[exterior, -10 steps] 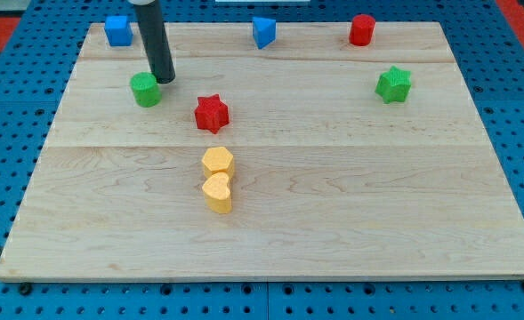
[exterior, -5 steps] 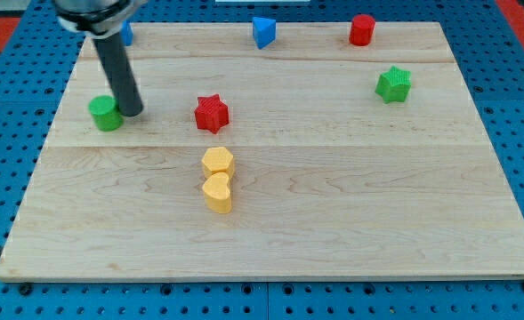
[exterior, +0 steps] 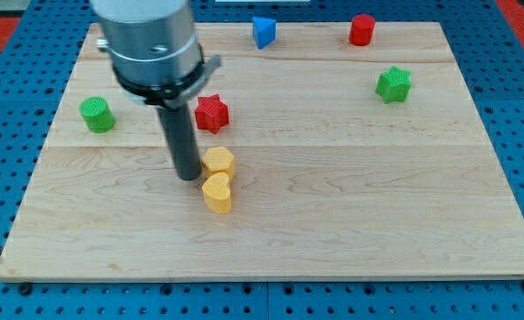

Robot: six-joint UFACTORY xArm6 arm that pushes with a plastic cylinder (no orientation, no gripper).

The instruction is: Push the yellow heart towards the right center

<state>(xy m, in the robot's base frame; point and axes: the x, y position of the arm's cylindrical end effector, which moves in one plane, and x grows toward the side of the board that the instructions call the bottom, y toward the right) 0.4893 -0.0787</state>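
Near the wooden board's (exterior: pixel 350 231) middle, the small, rigid, probably light yellow heart block (exterior: pixel 217 193) is best pushed on its left flank, just beside my tip (exterior: pixel 189 176), which has no pincer to open or close.

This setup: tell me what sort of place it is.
Probably a robotics lab bench: a wooden board lies on a blue perforated base, small coloured blocks like the yellow heart are scattered on it, and my tip rests beside that heart.
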